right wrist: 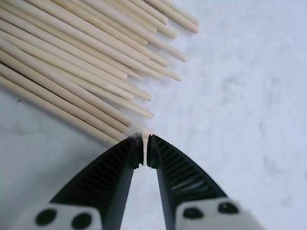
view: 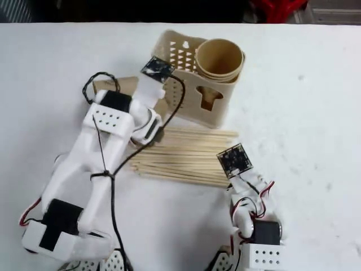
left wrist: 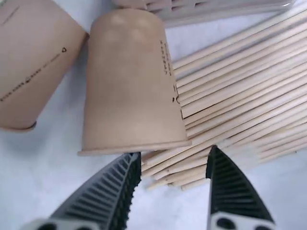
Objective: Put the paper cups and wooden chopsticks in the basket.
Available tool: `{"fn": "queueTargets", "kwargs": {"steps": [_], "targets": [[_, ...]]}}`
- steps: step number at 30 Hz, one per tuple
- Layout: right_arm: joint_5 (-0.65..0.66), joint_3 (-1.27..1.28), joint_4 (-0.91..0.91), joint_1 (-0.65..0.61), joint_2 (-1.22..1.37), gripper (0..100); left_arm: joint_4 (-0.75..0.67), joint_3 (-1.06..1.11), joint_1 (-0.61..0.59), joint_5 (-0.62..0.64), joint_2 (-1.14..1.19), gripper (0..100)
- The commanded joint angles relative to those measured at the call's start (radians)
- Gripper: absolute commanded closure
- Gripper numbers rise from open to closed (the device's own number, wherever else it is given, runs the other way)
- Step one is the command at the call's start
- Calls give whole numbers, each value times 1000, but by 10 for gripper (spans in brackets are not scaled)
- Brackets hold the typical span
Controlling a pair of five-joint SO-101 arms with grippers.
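Got the left arm (view: 96, 152) stretched long and angled forward, wrist tipped down, with the left gripper (left wrist: 175, 158) spread wide. Got the right arm (view: 251, 214) tucked short near its base, with the right gripper (right wrist: 144, 143) pinched to a hairline slit, pointing down.

Both arms are white plastic with black motor blocks. The left arm (view: 98, 152) trails a looping black cable (view: 114, 220), and the right arm (view: 251, 226) carries red wires (view: 266, 189). Each wrist bears a small black circuit board (view: 157, 69). The left gripper (left wrist: 172, 160) and right gripper (right wrist: 145, 139) have black, tapered, ribbed fingers (left wrist: 110, 196).
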Motion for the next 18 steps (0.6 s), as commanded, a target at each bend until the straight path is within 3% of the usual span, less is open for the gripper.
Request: {"fn": "queueTargets", "kwargs": {"steps": [1,5,11,18], "targets": [[12,8,-15,-2,-5,964,-17,-51,12,6,-50,773],[12,8,-16,-2,-5,964,98,-61,16,-15,-53,773],[12,8,-16,-2,-5,964,175,-46,10,-158,-85,774],[12,8,-18,-2,-5,964,180,180,18,-351,-529,771]]}}
